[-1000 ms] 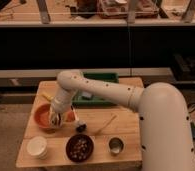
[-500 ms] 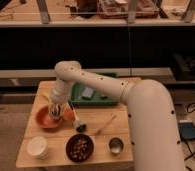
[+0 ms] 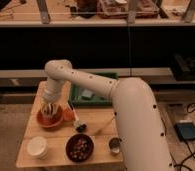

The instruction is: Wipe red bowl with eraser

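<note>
The red bowl (image 3: 47,120) is a wide, shallow orange-red bowl at the left of the wooden table (image 3: 96,119). My gripper (image 3: 50,110) hangs at a tilt into the bowl from the white arm (image 3: 86,80), which reaches in from the right. Something pale sits under the gripper inside the bowl; I cannot tell whether it is the eraser. A small orange round thing (image 3: 67,115) lies just right of the bowl.
A white cup (image 3: 37,147) stands at the front left. A dark brown bowl of nuts (image 3: 79,147) and a metal cup (image 3: 114,145) are at the front. A dark spoon (image 3: 76,120) lies mid-table. A green tray (image 3: 93,95) sits at the back.
The arm has swung left and back, and the gripper has moved across the red bowl from its right side to over its middle.
</note>
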Tool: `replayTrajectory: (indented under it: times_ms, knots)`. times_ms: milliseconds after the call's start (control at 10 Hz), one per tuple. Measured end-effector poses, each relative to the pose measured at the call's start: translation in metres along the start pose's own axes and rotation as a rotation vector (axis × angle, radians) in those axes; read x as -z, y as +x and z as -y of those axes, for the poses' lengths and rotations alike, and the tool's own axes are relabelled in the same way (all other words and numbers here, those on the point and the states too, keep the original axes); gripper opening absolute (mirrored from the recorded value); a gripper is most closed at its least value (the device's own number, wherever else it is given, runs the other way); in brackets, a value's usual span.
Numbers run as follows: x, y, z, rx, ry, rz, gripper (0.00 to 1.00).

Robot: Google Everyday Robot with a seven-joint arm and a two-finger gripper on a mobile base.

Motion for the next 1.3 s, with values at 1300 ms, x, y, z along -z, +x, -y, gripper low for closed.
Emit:
replayTrajectory:
  times_ms: [1300]
  knots:
    - [0.007, -0.047, -0.049, -0.079, 0.038, -0.039, 0.09]
